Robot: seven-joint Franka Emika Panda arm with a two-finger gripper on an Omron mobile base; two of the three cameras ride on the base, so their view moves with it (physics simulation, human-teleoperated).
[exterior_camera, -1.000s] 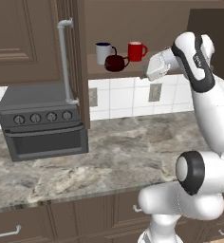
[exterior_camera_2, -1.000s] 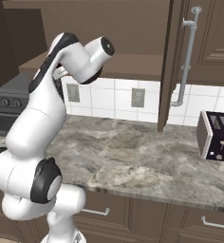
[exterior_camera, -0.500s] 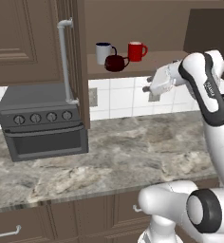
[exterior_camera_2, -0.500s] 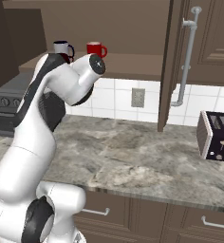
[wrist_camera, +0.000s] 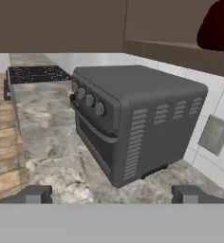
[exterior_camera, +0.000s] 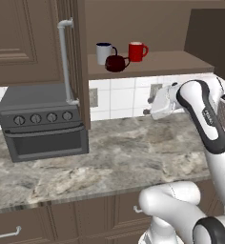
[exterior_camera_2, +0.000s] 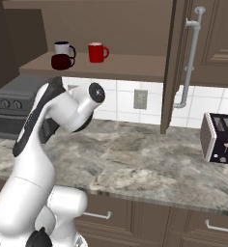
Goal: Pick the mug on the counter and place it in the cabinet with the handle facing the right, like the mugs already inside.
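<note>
On the cabinet (exterior_camera: pixel 148 64) shelf, at about 12 o'clock in the left base view, the mug (exterior_camera: pixel 116 63) sits upright – dark maroon, squat and round – just in front of the grey mug (exterior_camera: pixel 104 51) with the navy rim and to the left of the red mug (exterior_camera: pixel 136 51). Its handle (exterior_camera: pixel 127 60) points to 3 o'clock, the same way as the handles of the two straight-sided mugs behind it. From the right base view the maroon one stands at the front left of the shelf, overlapping the grey mug, with the red mug a little apart at 3 o'clock.

Below the shelf and off to 4 o'clock of it, the hand (exterior_camera: pixel 151 110) hangs in the air over the bench (exterior_camera: pixel 124 157), well apart from all three mugs and holding nothing. In the hand view its two dark fingertips (wrist_camera: pixel 34 193) stand far apart at the bottom corners – the jaws are wide open with empty space between them.

A dark grey toaster oven (exterior_camera: pixel 43 121) rests on the bench at 9 o'clock in the left base view, under the open cabinet door (exterior_camera: pixel 74 57) with its long silver bar. The hand view looks straight at that oven, with a corner of the maroon mug showing at 1 o'clock. A toaster (exterior_camera_2: pixel 220 139) stands on the bench at 3 o'clock in the right base view.
</note>
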